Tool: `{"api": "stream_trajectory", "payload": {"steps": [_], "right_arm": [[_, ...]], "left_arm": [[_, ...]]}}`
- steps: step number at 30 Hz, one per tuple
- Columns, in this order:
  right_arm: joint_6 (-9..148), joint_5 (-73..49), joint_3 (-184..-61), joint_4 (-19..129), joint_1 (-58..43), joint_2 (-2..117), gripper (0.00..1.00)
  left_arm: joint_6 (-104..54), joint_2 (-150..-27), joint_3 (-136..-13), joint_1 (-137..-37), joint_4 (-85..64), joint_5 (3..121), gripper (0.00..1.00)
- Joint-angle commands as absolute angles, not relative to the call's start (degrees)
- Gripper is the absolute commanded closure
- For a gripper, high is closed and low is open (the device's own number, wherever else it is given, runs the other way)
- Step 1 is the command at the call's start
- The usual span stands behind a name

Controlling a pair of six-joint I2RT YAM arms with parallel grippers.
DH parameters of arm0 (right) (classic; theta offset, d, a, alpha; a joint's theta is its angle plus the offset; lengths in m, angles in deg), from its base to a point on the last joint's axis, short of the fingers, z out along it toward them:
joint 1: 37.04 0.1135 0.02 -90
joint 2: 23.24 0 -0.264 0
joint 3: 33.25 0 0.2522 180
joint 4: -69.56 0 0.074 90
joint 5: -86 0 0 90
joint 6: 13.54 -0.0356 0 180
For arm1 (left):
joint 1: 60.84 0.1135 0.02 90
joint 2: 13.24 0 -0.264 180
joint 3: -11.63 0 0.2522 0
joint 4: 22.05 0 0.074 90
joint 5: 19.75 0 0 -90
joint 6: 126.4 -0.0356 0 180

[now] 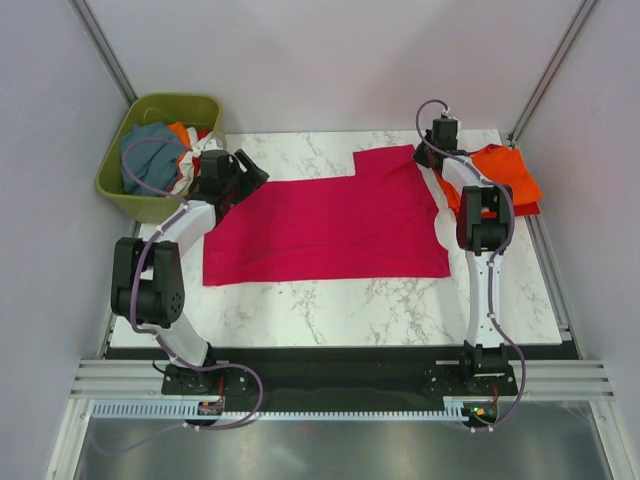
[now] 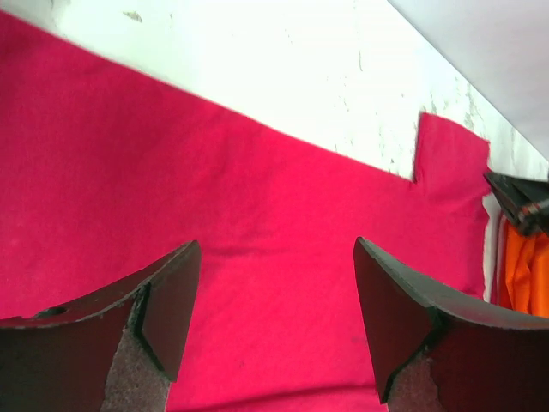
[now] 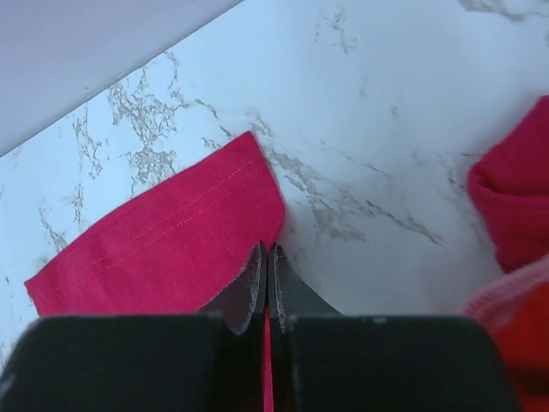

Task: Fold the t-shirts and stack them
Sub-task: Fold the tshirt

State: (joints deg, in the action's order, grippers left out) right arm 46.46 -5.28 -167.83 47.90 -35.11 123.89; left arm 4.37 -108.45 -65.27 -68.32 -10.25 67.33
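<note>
At the far left corner you have the olive-green basket [image 1: 112, 172] holding a heap of cloth [image 1: 150, 160], blue-grey with some orange and white. You can't make out the separate pieces, and the left arm covers the heap's right side.

Just right of the basket, the left gripper [image 2: 276, 257] hangs over the far left part of the magenta t-shirt [image 1: 330, 225]. Its jaws stand wide apart and hold nothing, and its wrist camera shows only cloth between them. From above, the arm hides that corner of the shirt from you.

The magenta t-shirt lies spread flat across the middle of the marble table [image 1: 330, 305], with one sleeve reaching toward the far right. No neck label shows in any view.

At that sleeve, the right gripper [image 3: 267, 257] has its jaws pressed together on the hem. Only a thin red line of cloth shows between the pads. The gripper's own body cuts off how much cloth lies behind them.

Farthest right, a folded orange t-shirt [image 1: 510, 168] lies near the table's right edge, partly behind the right arm. A darker red edge [image 1: 527, 209] peeks out on its near side. Whether that is a separate shirt, you can't tell.
</note>
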Motion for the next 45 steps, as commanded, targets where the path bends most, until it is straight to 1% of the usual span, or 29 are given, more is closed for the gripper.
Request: {"api": "stream_trajectory", "payload": {"steps": [1,2,3,9,14,18,20,21,25,31,35,36,40,45], "right_arm": [[47.64,-1.81,-164.63,49.38,-35.81,117.13,1.00],[47.63,-1.72,-164.09,49.65,-35.90,116.16,1.00],[47.55,-1.02,-163.21,49.91,-35.81,115.72,1.00],[45.62,4.25,-161.37,49.39,-36.77,114.40,1.00],[45.79,3.56,-161.88,49.47,-36.78,114.48,1.00],[45.18,3.99,-163.64,48.95,-38.45,115.10,1.00],[44.82,5.39,-163.73,48.68,-38.62,115.10,1.00],[44.91,6.10,-163.73,48.42,-38.80,114.92,1.00],[45.35,8.21,-162.68,48.24,-38.71,114.13,1.00],[43.95,2.33,-163.03,49.73,-38.62,115.10,1.00],[43.77,0.92,-162.42,50.88,-38.36,115.01,1.00],[43.59,0.57,-162.33,51.14,-38.45,115.01,1.00],[43.07,-0.84,-161.63,52.11,-38.45,115.10,1.00],[42.80,-1.72,-161.01,52.72,-38.45,114.84,1.00]], "left_arm": [[1.12,-112.98,-70.33,-68.31,-12.16,70.06,0.22],[1.30,-115.69,-71.21,-68.31,-12.16,70.07,0.23],[1.56,-116.93,-73.13,-68.31,-12.16,72.16,0.23],[1.48,-124.67,-79.90,-68.39,-11.46,75.51,0.26],[0.60,-127.57,-84.30,-68.31,-9.88,80.43,0.26],[-0.63,-130.83,-91.23,-68.39,-5.75,85.27,0.26],[-0.37,-133.37,-94.23,-68.31,-1.90,88.52,0.27],[-0.28,-134.34,-96.68,-68.39,-1.18,89.40,0.27],[-0.28,-137.59,-99.86,-68.39,-0.65,91.25,0.29],[-0.72,-142.51,-104.95,-68.31,2.94,94.24,0.32],[-2.03,-146.65,-110.14,-68.39,5.59,96.08,0.40],[-2.13,-147.26,-111.37,-68.39,5.60,98.96,0.40],[-2.30,-149.55,-114.01,-68.04,6.12,102.23,0.40],[-3.88,-151.92,-118.67,-68.04,8.74,101.62,0.39]]}}
